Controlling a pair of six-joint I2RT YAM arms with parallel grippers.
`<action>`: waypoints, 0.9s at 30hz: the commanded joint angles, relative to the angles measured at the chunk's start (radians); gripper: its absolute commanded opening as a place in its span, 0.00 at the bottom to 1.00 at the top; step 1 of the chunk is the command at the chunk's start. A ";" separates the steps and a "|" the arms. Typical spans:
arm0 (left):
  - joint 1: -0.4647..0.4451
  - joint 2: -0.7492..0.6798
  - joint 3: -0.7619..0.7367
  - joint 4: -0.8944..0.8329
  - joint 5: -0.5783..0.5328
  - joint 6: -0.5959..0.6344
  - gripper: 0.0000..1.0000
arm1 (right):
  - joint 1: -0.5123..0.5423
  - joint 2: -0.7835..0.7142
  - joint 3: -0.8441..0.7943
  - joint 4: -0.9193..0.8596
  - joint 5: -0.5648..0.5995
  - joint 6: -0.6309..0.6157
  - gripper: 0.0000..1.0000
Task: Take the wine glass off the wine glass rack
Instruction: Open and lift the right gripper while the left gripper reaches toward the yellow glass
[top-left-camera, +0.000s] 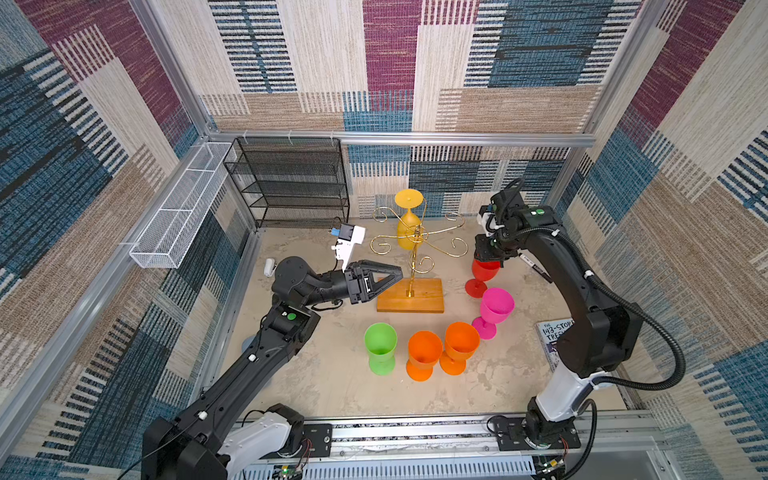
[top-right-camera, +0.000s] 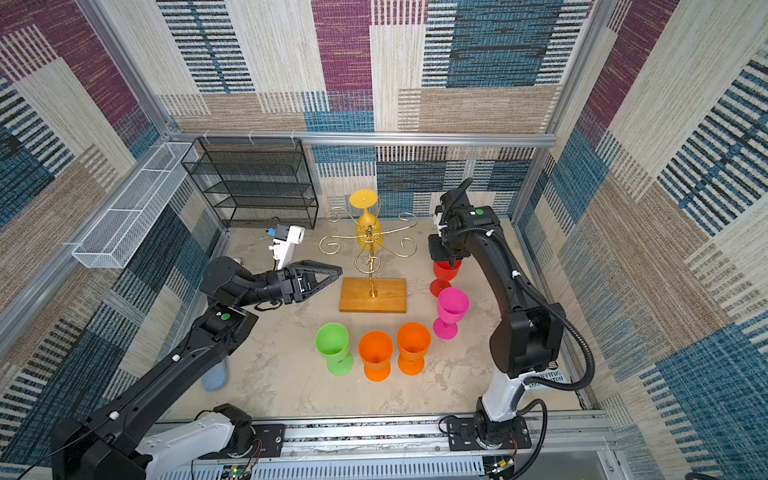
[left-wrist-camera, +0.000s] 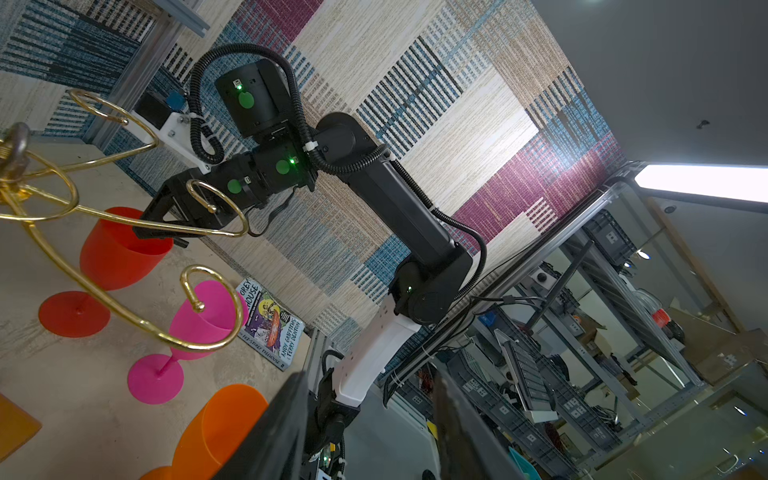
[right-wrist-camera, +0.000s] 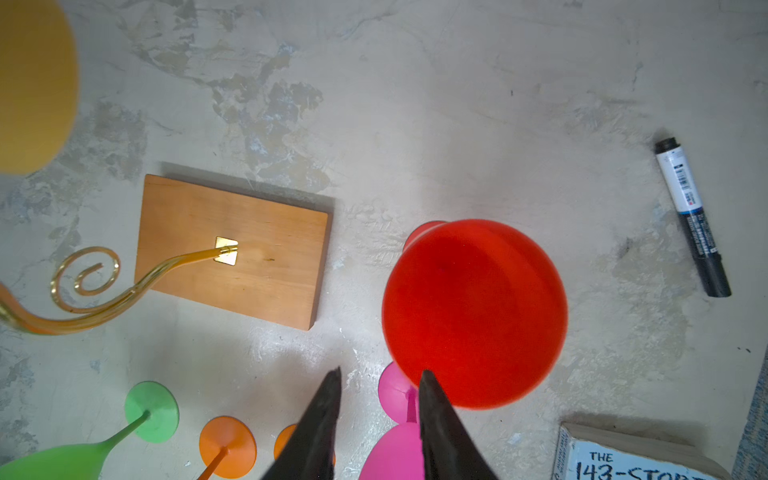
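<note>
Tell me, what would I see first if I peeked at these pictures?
Probably the bright glasses standing on the table around the front and right of the gold rack: a green glass, two orange glasses, a pink glass and a red glass. Then the yellow glass, hanging upside down on the rack's far side. The right gripper hangs above the red glass.

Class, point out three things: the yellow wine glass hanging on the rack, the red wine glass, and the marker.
yellow wine glass (top-left-camera: 406, 228): in a top view, on its bowl.
red wine glass (right-wrist-camera: 473, 311): right wrist view, inside its bowl.
marker (right-wrist-camera: 691, 216): right wrist view, middle of its barrel.
</note>
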 joint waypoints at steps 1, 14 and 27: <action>0.000 -0.011 0.045 -0.072 0.003 0.061 0.51 | 0.002 -0.085 -0.047 0.096 -0.045 0.002 0.35; 0.078 0.169 0.539 -0.699 -0.160 0.345 0.52 | -0.013 -0.685 -0.486 0.531 -0.127 0.088 0.57; 0.231 0.842 1.344 -1.252 -0.096 0.692 0.50 | -0.013 -0.972 -0.679 0.725 -0.140 0.070 0.72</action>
